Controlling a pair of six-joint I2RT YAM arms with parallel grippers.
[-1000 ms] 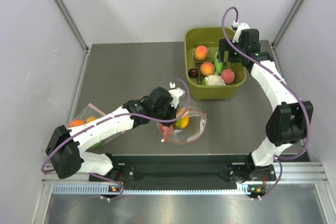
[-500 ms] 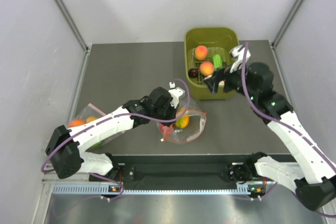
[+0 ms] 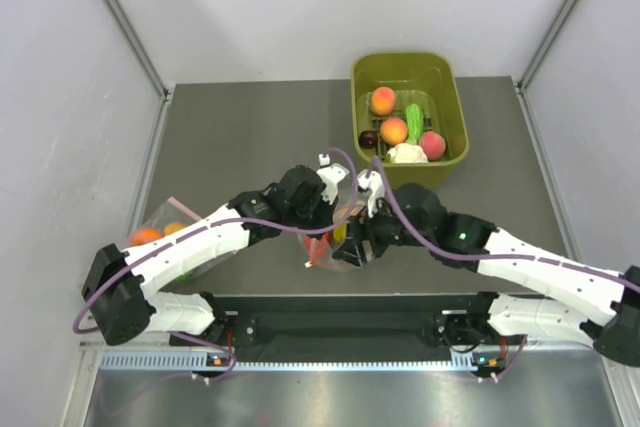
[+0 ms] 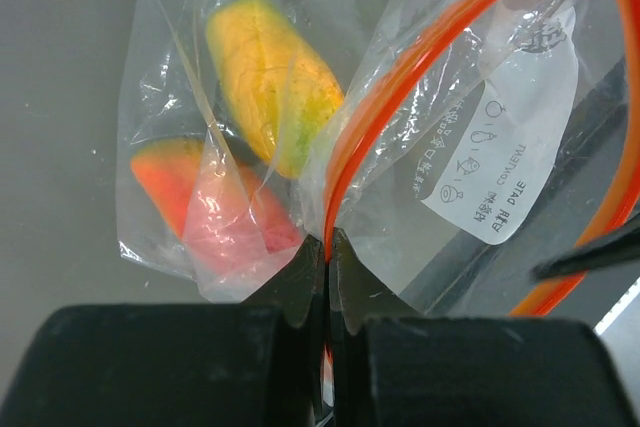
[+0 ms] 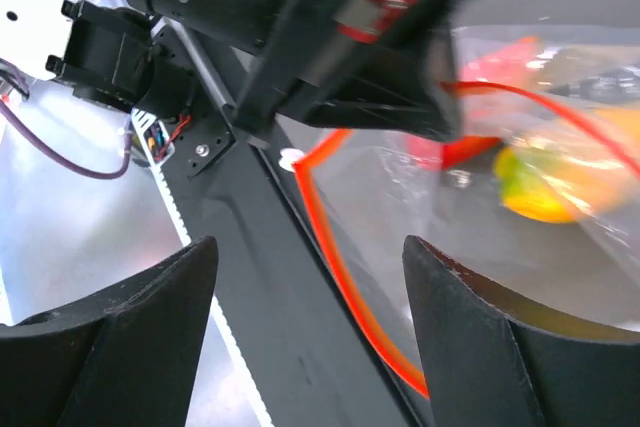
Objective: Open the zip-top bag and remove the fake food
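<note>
Zip-top bag (image 4: 430, 87) holding fake food (image 4: 270, 77): left pincer (image 4: 327, 247) grips it, right pincer (image 5: 308, 259) gapes.

Right hand (image 3: 350, 249) swung from bin (image 3: 357, 97) to zip-top bag (image 4: 500, 162).

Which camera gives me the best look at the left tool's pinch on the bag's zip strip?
Left wrist: the left tool is shut on the zip-top bag's orange-red strip, close and sharp. Top external shows it small, partly covered; right wrist blurs it.
</note>
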